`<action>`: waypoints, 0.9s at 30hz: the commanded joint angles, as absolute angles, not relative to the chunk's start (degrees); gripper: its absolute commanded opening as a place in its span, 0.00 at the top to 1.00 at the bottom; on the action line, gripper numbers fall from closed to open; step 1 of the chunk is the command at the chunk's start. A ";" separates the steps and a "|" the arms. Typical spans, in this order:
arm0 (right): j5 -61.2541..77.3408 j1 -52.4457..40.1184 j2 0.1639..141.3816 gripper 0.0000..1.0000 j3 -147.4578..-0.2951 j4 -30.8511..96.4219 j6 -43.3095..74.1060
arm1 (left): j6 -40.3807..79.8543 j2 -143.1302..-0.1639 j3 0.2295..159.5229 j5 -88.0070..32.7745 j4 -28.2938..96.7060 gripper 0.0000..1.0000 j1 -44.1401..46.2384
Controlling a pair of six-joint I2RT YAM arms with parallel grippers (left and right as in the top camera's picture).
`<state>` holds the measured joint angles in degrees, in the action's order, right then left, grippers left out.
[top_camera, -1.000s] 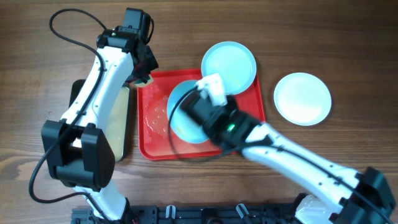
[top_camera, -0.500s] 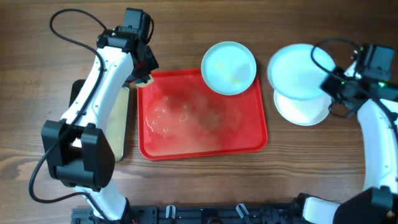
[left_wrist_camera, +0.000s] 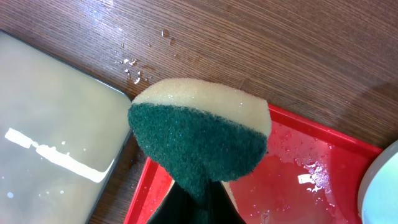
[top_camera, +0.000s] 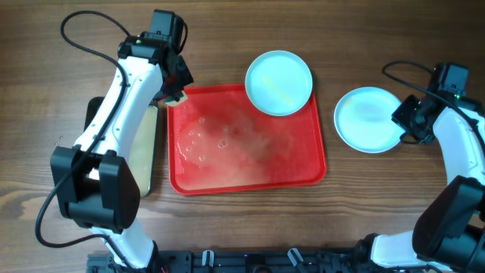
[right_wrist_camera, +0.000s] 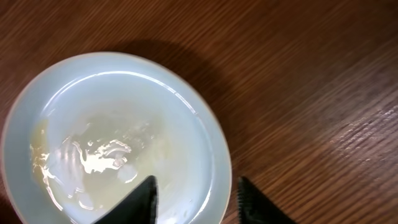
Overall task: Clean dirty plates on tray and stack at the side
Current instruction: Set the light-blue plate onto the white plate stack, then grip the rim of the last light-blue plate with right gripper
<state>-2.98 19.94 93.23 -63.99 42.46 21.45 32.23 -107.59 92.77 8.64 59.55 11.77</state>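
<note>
**Left loaded, right free**

Your left claw (top_camera: 173, 91) pinches the sponge (left_wrist_camera: 199, 134) over the tray's (top_camera: 250, 163) 11 o'clock corner. Your right claw (right_wrist_camera: 196, 186) hangs spread, empty, above a wet plate (top_camera: 364, 121) on the counter (top_camera: 379, 205), at the tray's 3 o'clock. A smeared plate (top_camera: 279, 82) overlaps its 1 o'clock corner.

This is a robotics lab bench set up for a dishwashing exercise. Two white-and-black jointed robot arms, one on the left (top_camera: 125, 91) and one on the right (top_camera: 455, 148), trail loose black cables (top_camera: 62, 32). A black mounting rail (top_camera: 227, 262) runs along the near edge of the dark wood-grain table (top_camera: 379, 220). The kitchenware sits directly on the table: a wet red rectangular plastic tray (top_camera: 250, 152), pale round plastic plates (top_camera: 279, 82) and a shallow dark-rimmed tray of cloudy water (left_wrist_camera: 50, 137); the left arm holds a yellow-and-green scouring sponge.
</note>
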 commanded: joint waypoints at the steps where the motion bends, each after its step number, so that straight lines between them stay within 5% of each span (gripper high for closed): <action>1: 8.60 18.63 93.91 0.57 -69.76 42.57 18.72 | 31.99 -107.81 93.67 8.34 59.35 0.96 11.62; 4: 17.65 11.88 93.93 0.64 -71.79 40.84 18.96 | 31.99 -107.81 93.67 8.34 59.35 0.96 11.62; 10: 7.97 -4.80 99.59 0.62 -71.79 35.68 31.20 | 31.99 -107.81 93.67 8.34 59.37 0.96 11.62; 18: 7.27 -10.13 111.44 0.61 -71.79 28.45 34.63 | 31.97 -107.81 93.67 8.36 59.37 0.96 11.62; 24: 10.63 -10.70 112.66 0.92 -71.79 29.56 32.34 | 31.99 -107.81 93.67 8.36 59.37 0.96 11.62; 27: 15.20 -11.46 112.62 0.96 -71.79 35.33 29.47 | 31.97 -107.81 93.67 8.36 59.37 0.96 11.62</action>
